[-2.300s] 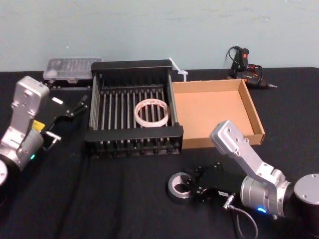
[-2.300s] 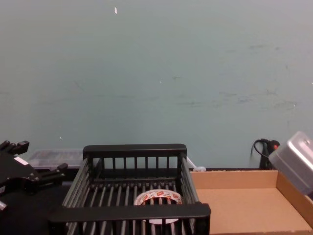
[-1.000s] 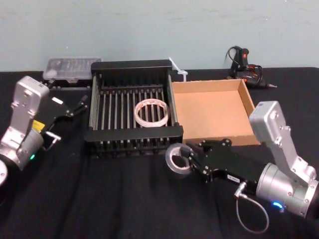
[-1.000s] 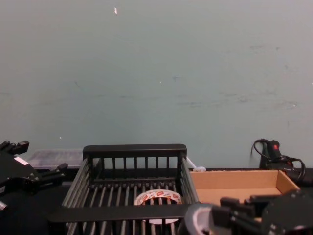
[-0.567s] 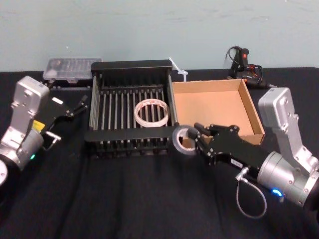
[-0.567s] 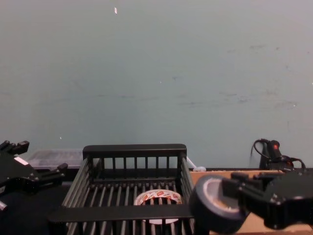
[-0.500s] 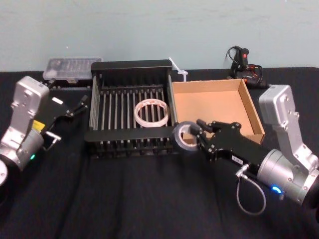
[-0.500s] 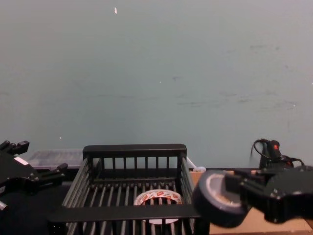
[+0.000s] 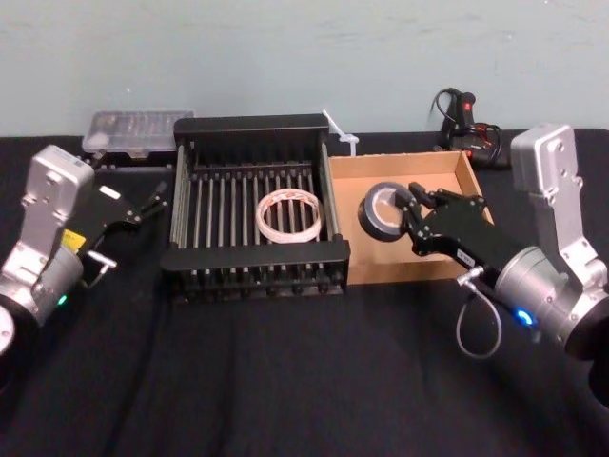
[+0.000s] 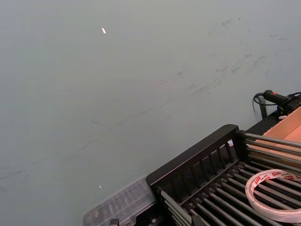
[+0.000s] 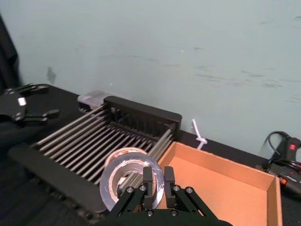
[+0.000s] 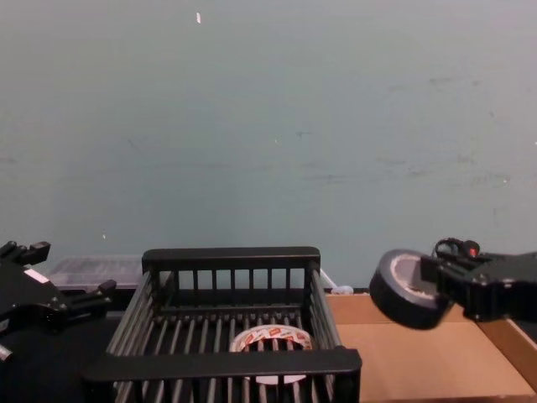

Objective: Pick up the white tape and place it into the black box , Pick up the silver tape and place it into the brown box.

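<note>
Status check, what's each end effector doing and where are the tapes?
Right end effector shut on silver tape, held above brown box. Left end effector open, parked beside black box. White tape in black box. Nothing in the way.

The black box sits at the middle of the table with the brown box touching its right side, and the white tape lies flat in the black box, toward its right wall. The right gripper holds the silver tape on edge in the air above the left part of the brown box, clear of its floor. The left gripper hangs just left of the black box, a clear case lies behind that box's far left corner, and a glue gun lies behind the brown box's far right corner.
</note>
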`<state>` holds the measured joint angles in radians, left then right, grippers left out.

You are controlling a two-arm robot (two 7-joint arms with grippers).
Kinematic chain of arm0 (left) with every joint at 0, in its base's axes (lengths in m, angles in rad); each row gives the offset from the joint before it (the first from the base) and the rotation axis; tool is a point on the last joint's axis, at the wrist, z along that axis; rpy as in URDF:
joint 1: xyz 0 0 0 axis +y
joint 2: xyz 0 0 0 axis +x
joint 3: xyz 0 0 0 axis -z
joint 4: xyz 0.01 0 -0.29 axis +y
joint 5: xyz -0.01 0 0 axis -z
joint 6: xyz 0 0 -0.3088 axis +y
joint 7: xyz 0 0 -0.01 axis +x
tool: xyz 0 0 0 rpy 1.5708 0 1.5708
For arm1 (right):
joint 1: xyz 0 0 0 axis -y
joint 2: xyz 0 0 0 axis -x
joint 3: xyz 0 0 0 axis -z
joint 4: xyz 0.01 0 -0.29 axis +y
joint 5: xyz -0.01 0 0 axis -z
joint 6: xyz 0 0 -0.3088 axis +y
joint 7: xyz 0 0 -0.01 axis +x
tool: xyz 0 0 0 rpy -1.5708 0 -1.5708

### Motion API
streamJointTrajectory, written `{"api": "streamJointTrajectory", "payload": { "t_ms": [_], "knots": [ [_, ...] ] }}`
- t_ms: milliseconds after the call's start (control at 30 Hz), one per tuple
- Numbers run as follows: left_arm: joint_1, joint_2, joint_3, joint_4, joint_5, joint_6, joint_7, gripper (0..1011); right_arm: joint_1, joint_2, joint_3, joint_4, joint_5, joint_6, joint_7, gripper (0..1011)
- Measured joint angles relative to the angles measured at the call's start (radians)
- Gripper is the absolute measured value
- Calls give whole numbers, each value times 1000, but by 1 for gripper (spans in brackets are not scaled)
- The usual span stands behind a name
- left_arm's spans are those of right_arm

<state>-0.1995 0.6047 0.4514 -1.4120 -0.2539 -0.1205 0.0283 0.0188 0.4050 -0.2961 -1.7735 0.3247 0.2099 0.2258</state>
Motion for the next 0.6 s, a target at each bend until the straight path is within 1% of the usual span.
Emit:
{"api": "streamJointTrajectory", "payload": {
  "t_ms": [133,300,333,367,600],
  "knots": [
    [0,0,0,0,0,0,0,1001,26,-25,13,36,0,7,0,151],
    [0,0,0,0,0,0,0,1001,50,-47,25,74,-1,9,2,151],
    [0,0,0,0,0,0,0,1001,59,-55,30,90,2,10,4,151],
    [0,0,0,0,0,0,0,1001,59,-55,30,90,2,10,4,151],
    [0,0,0,0,0,0,0,1001,108,-83,43,171,7,10,4,151]
  ]
}}
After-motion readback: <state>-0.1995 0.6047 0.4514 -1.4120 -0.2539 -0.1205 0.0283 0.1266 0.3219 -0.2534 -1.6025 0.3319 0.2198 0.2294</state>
